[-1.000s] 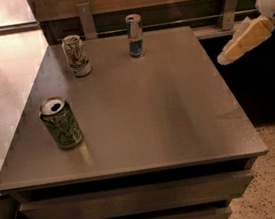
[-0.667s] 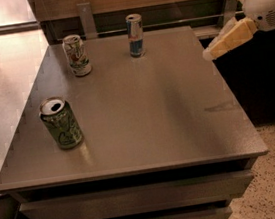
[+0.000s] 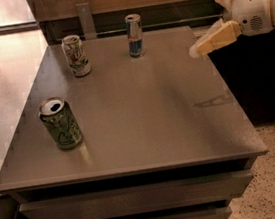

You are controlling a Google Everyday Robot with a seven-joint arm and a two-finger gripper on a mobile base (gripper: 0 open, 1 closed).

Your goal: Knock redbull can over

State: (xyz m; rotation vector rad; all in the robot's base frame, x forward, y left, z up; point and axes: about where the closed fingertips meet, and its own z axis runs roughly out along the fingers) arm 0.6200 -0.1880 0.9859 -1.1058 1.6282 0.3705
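Observation:
The redbull can (image 3: pixel 135 35), slim, blue and silver, stands upright near the far edge of the grey table (image 3: pixel 142 111), about mid-width. My gripper (image 3: pixel 199 49) comes in from the upper right on a white arm. It hovers above the table's right edge, to the right of the can and well apart from it. Its pale fingers point left toward the can.
A white-and-green can (image 3: pixel 76 55) stands upright at the far left of the table. A wider green can (image 3: pixel 61 123) stands near the left front. A dark rail and wooden wall run behind the table. Speckled floor lies to the right.
My gripper has moved left, from beyond the table's right side to over its right edge, closer to the redbull can. The cans have not moved.

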